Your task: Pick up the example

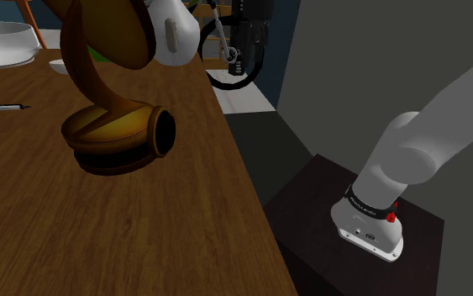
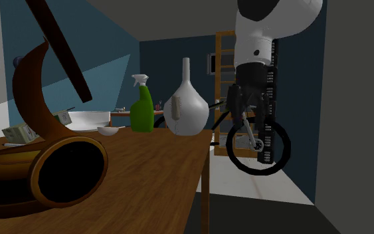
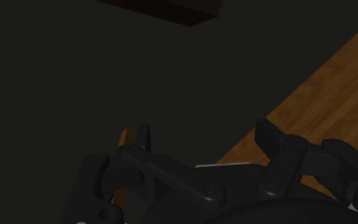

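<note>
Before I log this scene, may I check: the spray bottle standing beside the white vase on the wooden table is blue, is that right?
Not quite: the spray bottle is green, not blue, as the second exterior view shows. It does stand beside the white vase on the wooden table.

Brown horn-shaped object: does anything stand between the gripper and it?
Nothing visible does. The gripper hangs off the table edge, and bare wood lies between it and the brown horn-shaped object. The white vase and green spray bottle stand farther back.
</note>
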